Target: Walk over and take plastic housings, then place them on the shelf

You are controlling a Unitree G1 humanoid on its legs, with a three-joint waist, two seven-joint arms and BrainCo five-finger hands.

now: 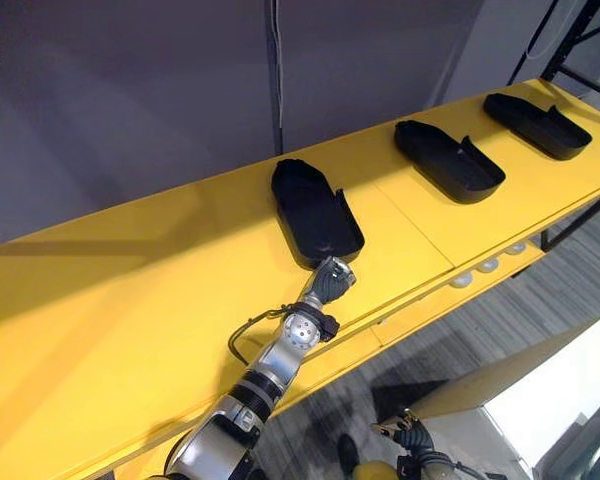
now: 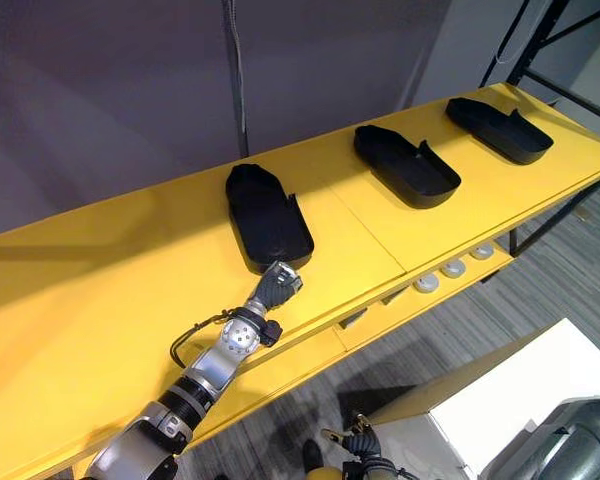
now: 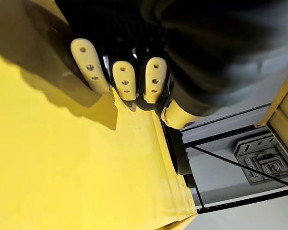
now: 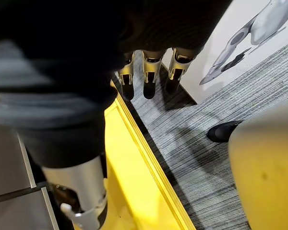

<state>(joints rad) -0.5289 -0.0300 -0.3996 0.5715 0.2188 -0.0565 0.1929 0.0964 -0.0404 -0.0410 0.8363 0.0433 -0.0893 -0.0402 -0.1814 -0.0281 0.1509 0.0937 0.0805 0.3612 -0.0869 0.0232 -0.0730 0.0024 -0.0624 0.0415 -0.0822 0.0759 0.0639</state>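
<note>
Nearest housing (image 1: 315,210) lies on the yellow shelf (image 1: 130,300) near its back edge, left hand (image 1: 332,280) at its end; I cannot tell its grip. Bare shelf leftward; middle housing (image 1: 448,160) and far housing (image 1: 536,124) sit well apart rightward. Right hand (image 4: 150,72) hangs loose-fingered over the floor (image 4: 192,134).

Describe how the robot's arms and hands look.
The left arm is silver-grey with black ribbed rings and a round silver wrist joint; the left robot hand wears a dark ribbed cover. The right robot hand has silver fingers with dark tips below a dark cover.
</note>
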